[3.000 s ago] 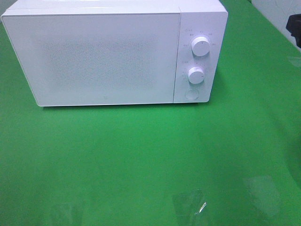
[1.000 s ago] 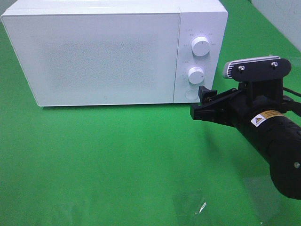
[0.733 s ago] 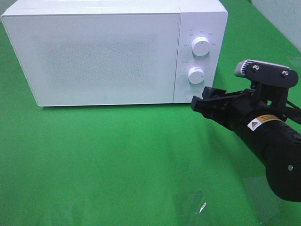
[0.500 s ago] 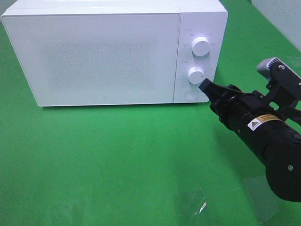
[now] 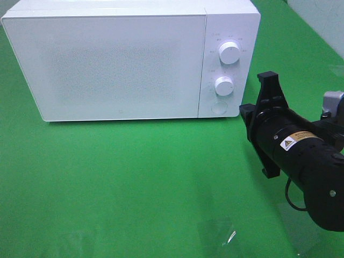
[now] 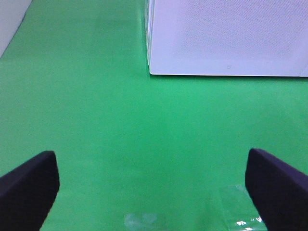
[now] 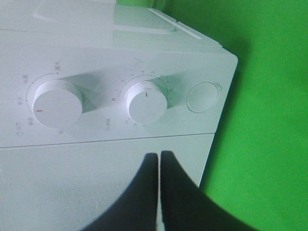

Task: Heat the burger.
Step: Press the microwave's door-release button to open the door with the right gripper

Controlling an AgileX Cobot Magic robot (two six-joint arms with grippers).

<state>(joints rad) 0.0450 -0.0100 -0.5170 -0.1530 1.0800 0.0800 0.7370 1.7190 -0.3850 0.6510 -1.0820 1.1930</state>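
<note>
Exterior high view is showing no burger; whether it is sitting behind the closed microwave [image 5: 118,64] door, upper left, you cannot tell. Your right gripper [image 7: 159,158] is clenching on nothing, your left gripper [image 6: 153,185] is gaping empty. The burger is likely handling soft, stacked and squashable: be gripping gently across the bun's sides.

White microwave [image 5: 134,62], speckled door [image 5: 107,67]; green tablecloth [image 5: 134,183]; black arm [image 5: 312,172], yellow-marked label [image 5: 292,141].
</note>
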